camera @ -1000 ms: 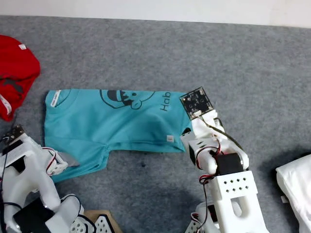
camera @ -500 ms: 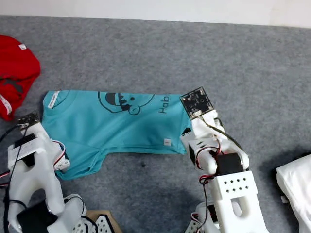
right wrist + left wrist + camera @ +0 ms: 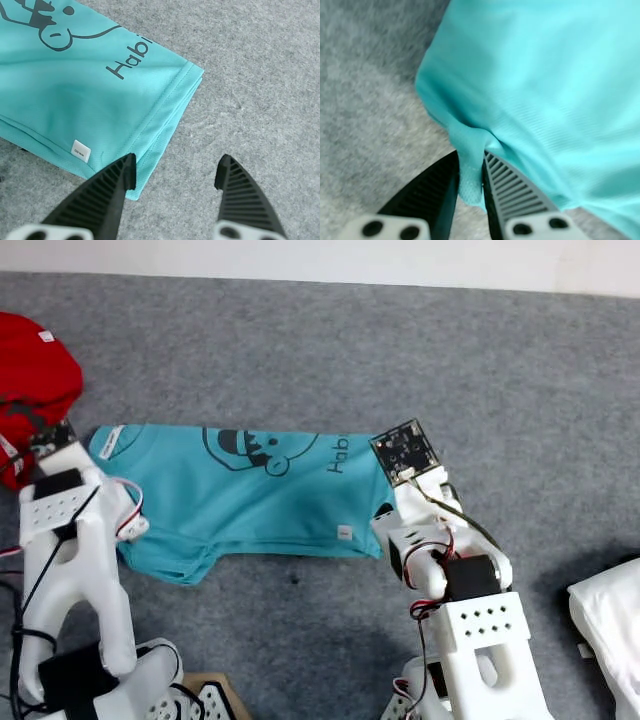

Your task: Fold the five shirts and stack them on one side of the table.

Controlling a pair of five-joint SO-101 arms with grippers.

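Note:
A teal shirt (image 3: 250, 500) with a dark cartoon print lies flat on the grey cloth table (image 3: 400, 350), left of centre. My left gripper (image 3: 470, 167) is shut on a bunched fold of the teal shirt (image 3: 545, 75) at its near left edge, by the sleeve. The left arm (image 3: 65, 510) stands over that corner. My right gripper (image 3: 175, 172) hangs open just above the table at the shirt's (image 3: 75, 85) right hem corner, one finger (image 3: 112, 182) over the hem and the other (image 3: 240, 187) over bare cloth. The right arm (image 3: 440, 560) rises from the front edge.
A crumpled red shirt (image 3: 30, 390) lies at the far left edge. A folded white shirt (image 3: 610, 625) sits at the right edge near the front. A small brown board (image 3: 205, 685) shows between the arm bases. Bare grey cloth spans the back and right.
My left arm has swung away from the front edge toward the back, dragging the shirt's near left corner and sleeve with it. The right arm has stayed put.

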